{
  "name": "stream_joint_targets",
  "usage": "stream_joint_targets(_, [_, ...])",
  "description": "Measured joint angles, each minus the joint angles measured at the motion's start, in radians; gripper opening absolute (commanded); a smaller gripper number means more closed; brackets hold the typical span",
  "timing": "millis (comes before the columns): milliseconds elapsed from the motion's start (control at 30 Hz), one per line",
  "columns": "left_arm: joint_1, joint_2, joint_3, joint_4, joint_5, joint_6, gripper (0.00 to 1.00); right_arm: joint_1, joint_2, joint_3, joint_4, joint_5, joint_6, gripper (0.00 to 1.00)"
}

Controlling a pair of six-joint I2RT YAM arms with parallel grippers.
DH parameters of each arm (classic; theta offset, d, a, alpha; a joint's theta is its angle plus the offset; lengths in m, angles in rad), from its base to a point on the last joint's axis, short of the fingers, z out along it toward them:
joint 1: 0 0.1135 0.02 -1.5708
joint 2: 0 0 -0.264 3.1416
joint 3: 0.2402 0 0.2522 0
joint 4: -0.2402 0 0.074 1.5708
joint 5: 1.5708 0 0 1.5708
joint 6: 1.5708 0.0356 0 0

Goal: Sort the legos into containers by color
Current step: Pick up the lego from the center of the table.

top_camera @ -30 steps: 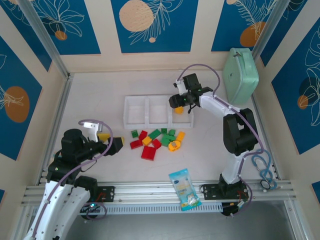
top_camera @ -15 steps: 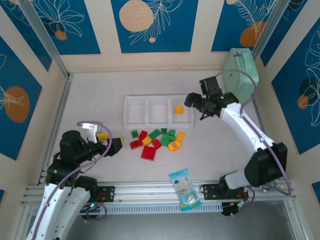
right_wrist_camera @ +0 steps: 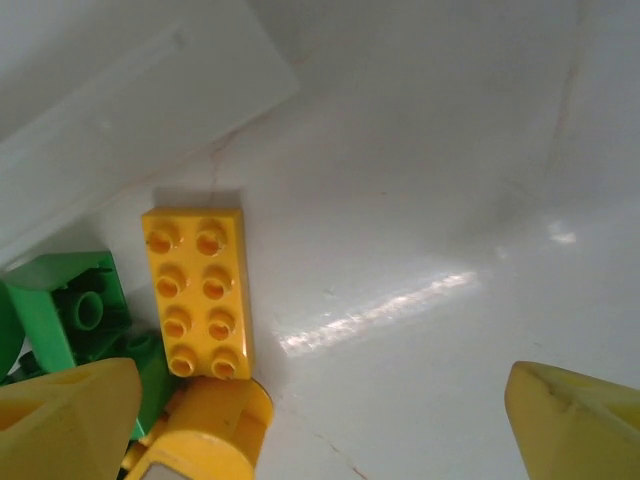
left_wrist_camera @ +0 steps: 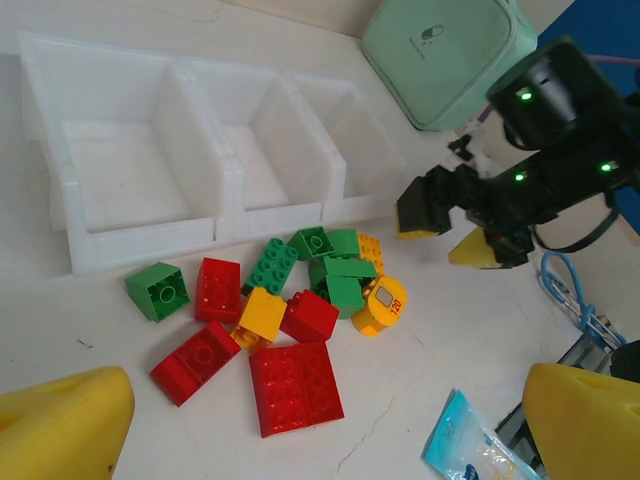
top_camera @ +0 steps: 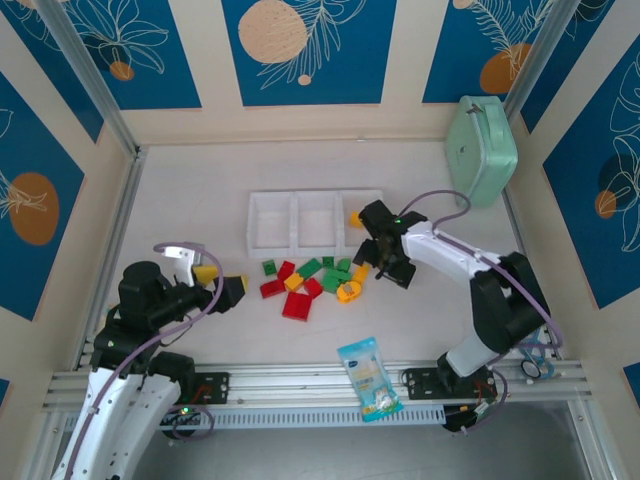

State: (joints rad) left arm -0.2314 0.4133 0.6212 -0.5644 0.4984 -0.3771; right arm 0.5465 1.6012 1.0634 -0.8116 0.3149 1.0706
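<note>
One yellow eight-stud lego (right_wrist_camera: 197, 292) lies studs-up, lengthwise away from the wide-apart right tool (right_wrist_camera: 322, 405).

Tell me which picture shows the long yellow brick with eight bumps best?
The right wrist view: the long yellow brick lies close up, with all eight bumps easy to count. The top external view shows it as a tiny yellow patch. The left wrist view shows it partly hidden by green bricks.
</note>
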Motion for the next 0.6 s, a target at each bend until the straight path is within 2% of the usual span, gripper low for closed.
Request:
stream_joint_targets(233, [0.0,-0.021,-0.002,0.0,0.0,0.0,0.99,0.057,0.174,0.128,0.038,0.032,0.057,0.9])
stream_joint_targets(600, [0.0,-0.029,-0.002,0.002,0.0,0.0,0.99,0.062,0.168,0.093,0.13,0.079,0.107,0.82])
